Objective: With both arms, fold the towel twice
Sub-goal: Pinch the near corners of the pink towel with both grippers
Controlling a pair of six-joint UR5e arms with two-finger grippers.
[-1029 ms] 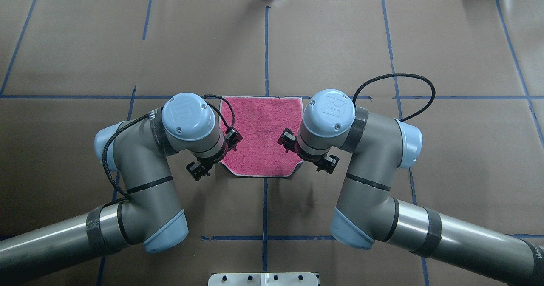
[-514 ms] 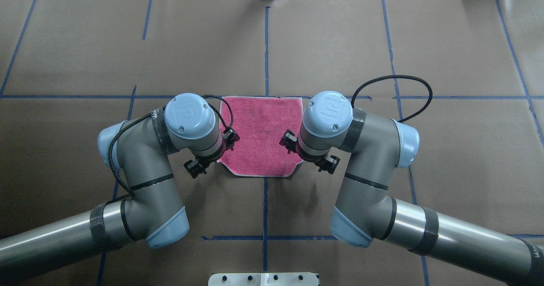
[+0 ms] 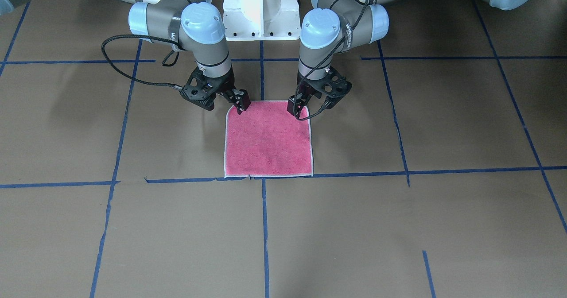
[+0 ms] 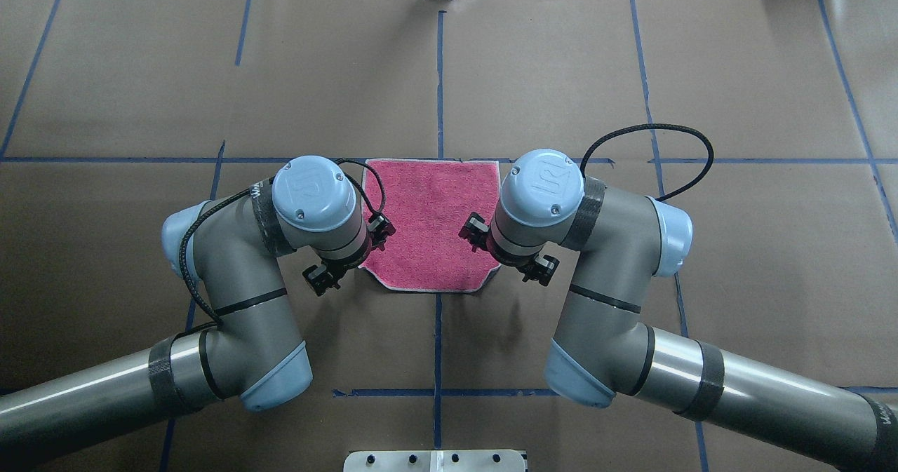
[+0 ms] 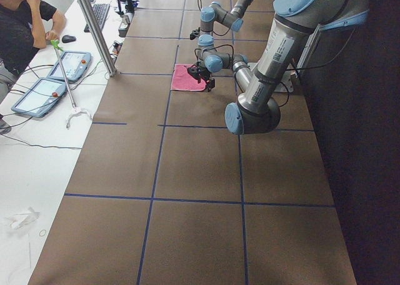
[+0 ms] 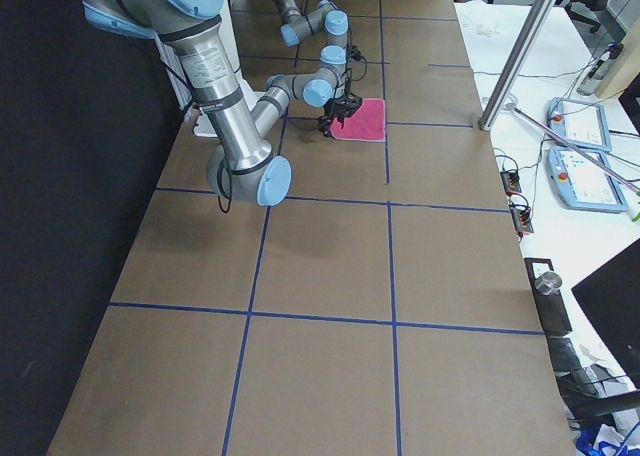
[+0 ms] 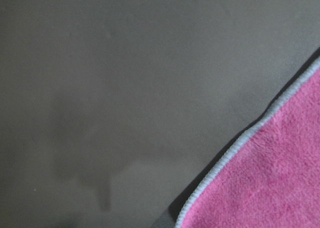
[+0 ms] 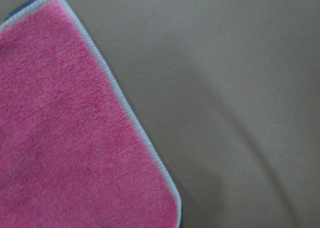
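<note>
The towel (image 3: 268,143) lies flat with its pink face up, and also shows in the overhead view (image 4: 429,212). Both grippers point down at its two corners nearest the robot. My right gripper (image 3: 226,105) looks open and straddles one corner, with one finger (image 3: 241,102) above the cloth. My left gripper (image 3: 311,107) looks open and straddles the other corner, with one finger (image 3: 292,105) on the cloth. The left wrist view shows the towel's stitched border (image 7: 235,148). The right wrist view shows its rounded corner (image 8: 172,198). Neither wrist view shows any fingers.
The white pedestal base (image 3: 261,10) stands behind the towel. Blue tape lines (image 4: 438,79) cross the brown table cover. A metal plate (image 4: 435,460) sits at the robot-side edge. An operator (image 5: 19,29) and tablets (image 5: 72,63) are beside the table's far side.
My left arm has moved slightly down. The right arm and the towel look almost unchanged.
</note>
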